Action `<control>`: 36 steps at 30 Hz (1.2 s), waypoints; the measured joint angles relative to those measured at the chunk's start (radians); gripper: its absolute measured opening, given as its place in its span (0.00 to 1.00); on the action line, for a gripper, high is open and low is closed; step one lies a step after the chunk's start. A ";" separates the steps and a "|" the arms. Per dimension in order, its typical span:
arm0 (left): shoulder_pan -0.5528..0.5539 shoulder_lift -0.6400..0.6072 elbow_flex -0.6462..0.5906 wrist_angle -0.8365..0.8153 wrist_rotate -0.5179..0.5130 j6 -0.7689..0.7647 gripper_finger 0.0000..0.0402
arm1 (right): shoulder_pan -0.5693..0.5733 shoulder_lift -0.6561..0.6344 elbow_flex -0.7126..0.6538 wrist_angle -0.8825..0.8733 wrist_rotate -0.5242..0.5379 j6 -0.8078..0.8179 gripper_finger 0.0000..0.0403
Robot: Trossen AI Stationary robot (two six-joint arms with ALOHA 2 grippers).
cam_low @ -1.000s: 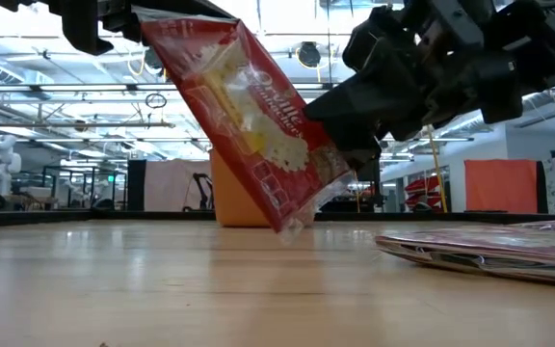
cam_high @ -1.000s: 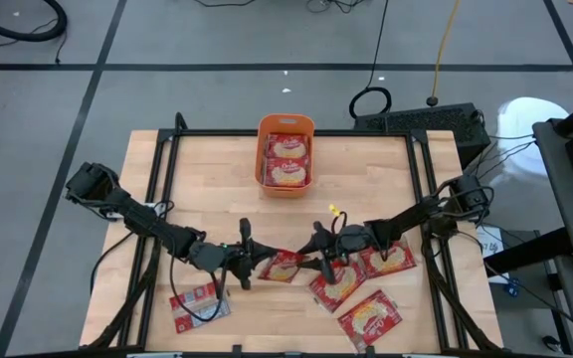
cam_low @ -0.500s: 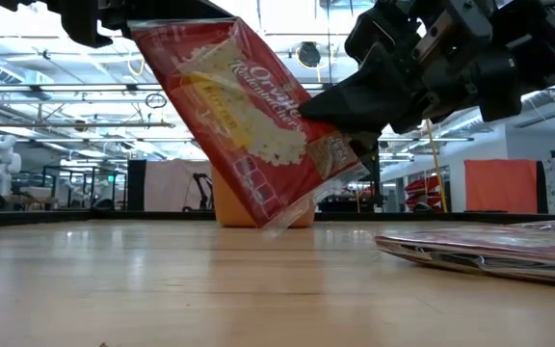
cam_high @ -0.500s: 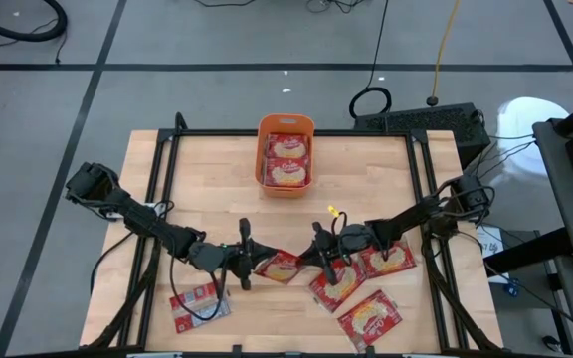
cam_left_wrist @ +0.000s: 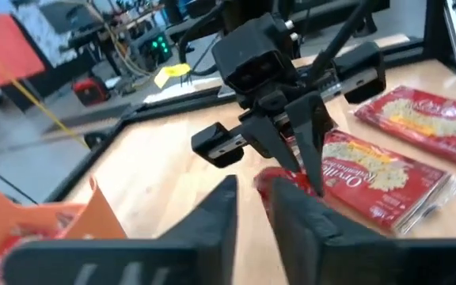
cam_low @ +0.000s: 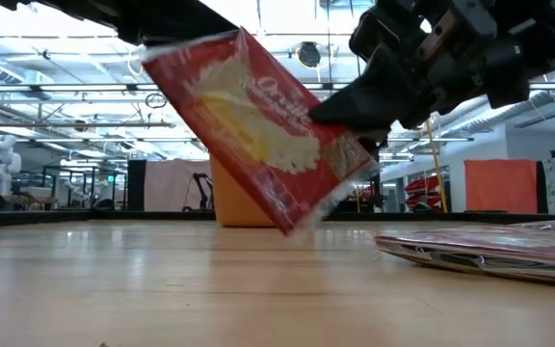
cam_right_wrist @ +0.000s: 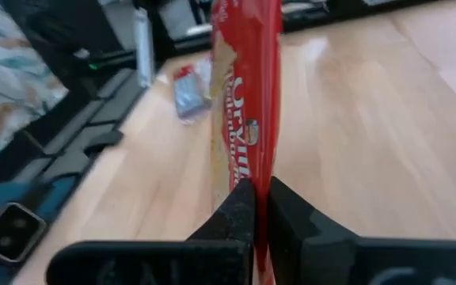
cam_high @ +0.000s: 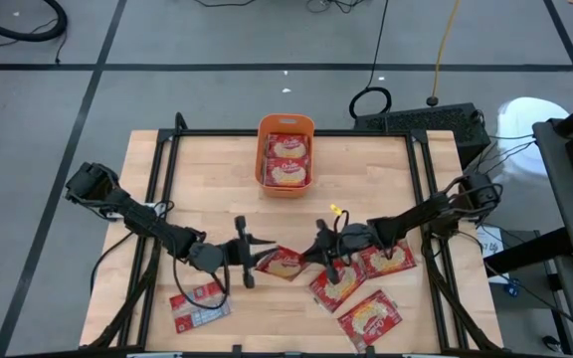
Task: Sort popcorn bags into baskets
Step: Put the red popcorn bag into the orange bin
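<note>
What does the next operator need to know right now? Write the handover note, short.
Left gripper and right gripper: the right is shut on a popcorn bag, the left is opening at its other end, letting go; the bag is held tilted above the table near its middle.
Done: two bags lie in the orange basket at the far edge.
Left: the held bag; three loose bags beside the right arm; one bag grey-blue face up near the left arm.
Next, probably: the left gripper lets go fully and the right carries the bag to the basket.
</note>
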 joint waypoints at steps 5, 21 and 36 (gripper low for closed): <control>-0.015 -0.010 0.000 -0.027 -0.033 -0.119 0.39 | 0.020 -0.049 0.000 -0.144 0.075 0.009 0.01; 0.023 -0.265 0.157 -0.389 0.075 -0.242 0.55 | 0.110 -0.318 0.000 -0.482 0.332 0.067 0.01; 0.228 -0.012 0.642 -0.940 0.377 -0.168 0.55 | 0.096 -0.431 0.253 -1.083 0.364 0.112 0.00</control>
